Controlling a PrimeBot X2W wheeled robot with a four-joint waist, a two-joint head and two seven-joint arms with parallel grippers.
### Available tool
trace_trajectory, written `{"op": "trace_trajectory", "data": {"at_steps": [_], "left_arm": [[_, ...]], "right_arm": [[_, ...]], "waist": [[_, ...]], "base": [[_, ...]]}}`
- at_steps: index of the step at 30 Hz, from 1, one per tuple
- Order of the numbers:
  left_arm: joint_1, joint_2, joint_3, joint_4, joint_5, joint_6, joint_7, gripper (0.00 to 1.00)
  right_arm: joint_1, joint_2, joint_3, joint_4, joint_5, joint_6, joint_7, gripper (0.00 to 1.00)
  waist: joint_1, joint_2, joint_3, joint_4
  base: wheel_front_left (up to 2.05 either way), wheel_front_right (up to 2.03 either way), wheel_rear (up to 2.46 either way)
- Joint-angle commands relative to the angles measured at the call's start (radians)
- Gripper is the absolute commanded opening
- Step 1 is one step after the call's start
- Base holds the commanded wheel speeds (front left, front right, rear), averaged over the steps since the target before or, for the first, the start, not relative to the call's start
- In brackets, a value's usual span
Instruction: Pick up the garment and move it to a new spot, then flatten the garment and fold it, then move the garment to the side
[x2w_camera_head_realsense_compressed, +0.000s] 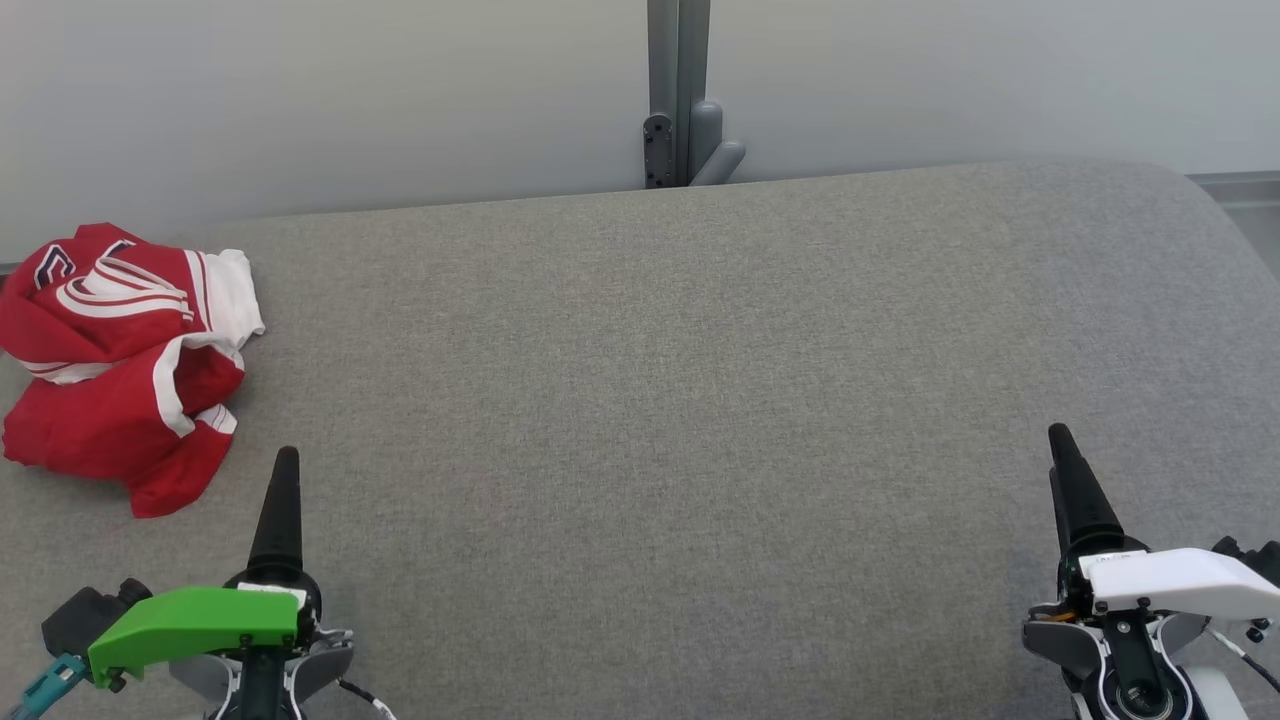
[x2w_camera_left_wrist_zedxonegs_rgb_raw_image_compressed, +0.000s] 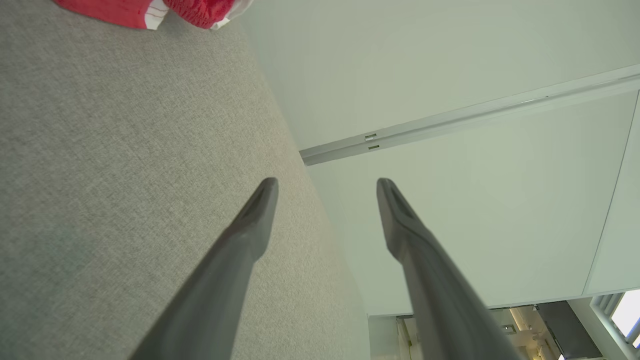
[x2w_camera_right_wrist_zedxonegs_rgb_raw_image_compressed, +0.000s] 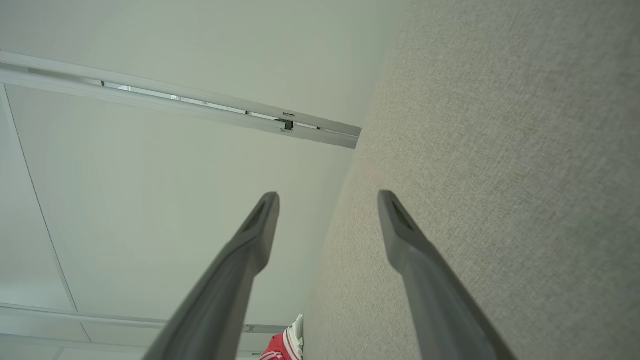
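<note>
Crumpled red garment (white trim), left fingers apart, right fingers apart, both empty

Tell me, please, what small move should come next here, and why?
Probably reach the left end effector forward-left to the crumpled red garment: it lies unheld at the left of the grey surface, and that open end effector is nearest.

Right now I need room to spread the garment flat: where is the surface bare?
The grey surface is bare from the crumpled red garment at its left edge across to its right end, including between the left fingers and right fingers. Only that left edge is crowded.
</note>
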Motion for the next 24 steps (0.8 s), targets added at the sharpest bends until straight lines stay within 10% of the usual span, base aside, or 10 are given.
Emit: {"op": "trace_trajectory", "data": {"at_steps": [1, 24], "left_arm": [[-0.006, 0.006, -0.005, -0.029, 0.04, 0.005, -0.01, 1.0], [0.05, 0.009, -0.081, -0.145, 0.55, 0.088, -0.106, 1.0]], "right_arm": [[-0.007, -0.004, 0.001, -0.028, -0.036, 0.0, -0.008, 1.0], [0.028, -0.001, 0.064, -0.127, -0.539, 0.0, -0.079, 1.0]], "waist": [[0.0, 0.0013, 0.0, 0.0], [0.0, 0.0026, 0.003, -0.002]], "base": [[0.0, 0.0, 0.0], [0.0, 0.0, 0.0]]}}
